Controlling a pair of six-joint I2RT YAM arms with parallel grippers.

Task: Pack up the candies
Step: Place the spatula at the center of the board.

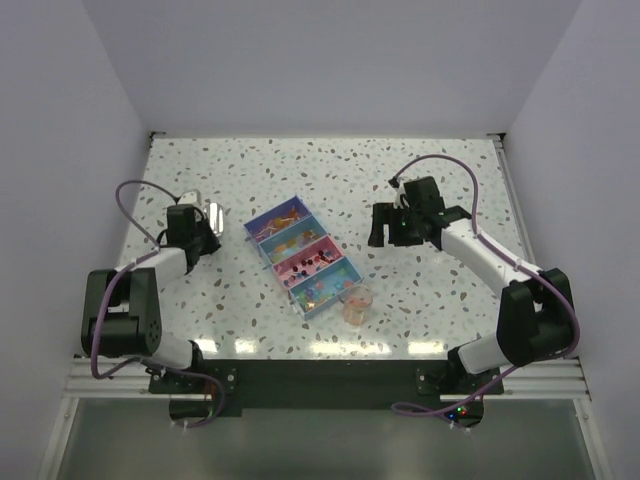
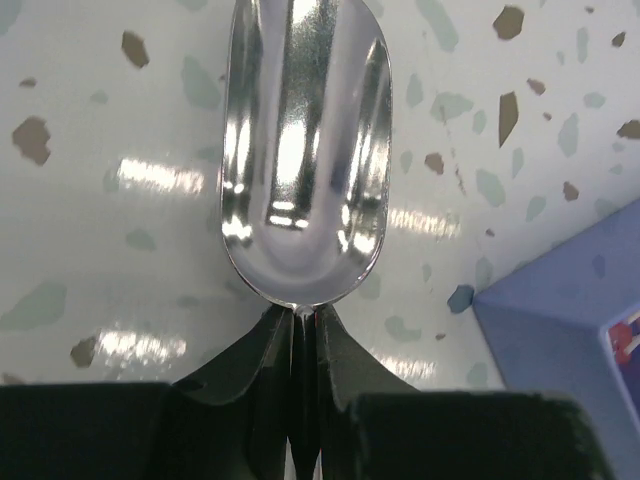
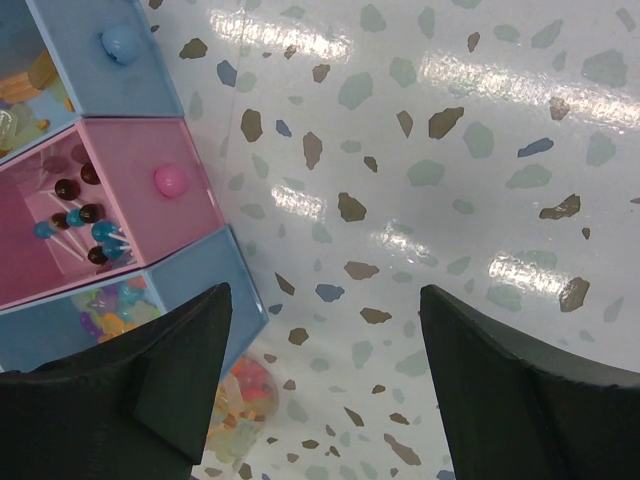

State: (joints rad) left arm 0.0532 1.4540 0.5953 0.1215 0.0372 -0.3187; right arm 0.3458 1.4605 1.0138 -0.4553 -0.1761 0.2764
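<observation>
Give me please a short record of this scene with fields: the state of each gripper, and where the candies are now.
left gripper: shut on the handle of the scoop, left of the box
scoop: shiny metal, bowl empty
right gripper: open, holding nothing, above the table right of the box
box: four coloured compartments in a row, holding candies
cup: small, clear, by the box's near end, with candies inside

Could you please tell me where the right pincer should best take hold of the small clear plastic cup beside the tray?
Probably grip the small clear plastic cup across its round wall, just below the rim, coming from its right side. It stands upright with candies inside, and the multicoloured compartment tray crowds its left.
</observation>
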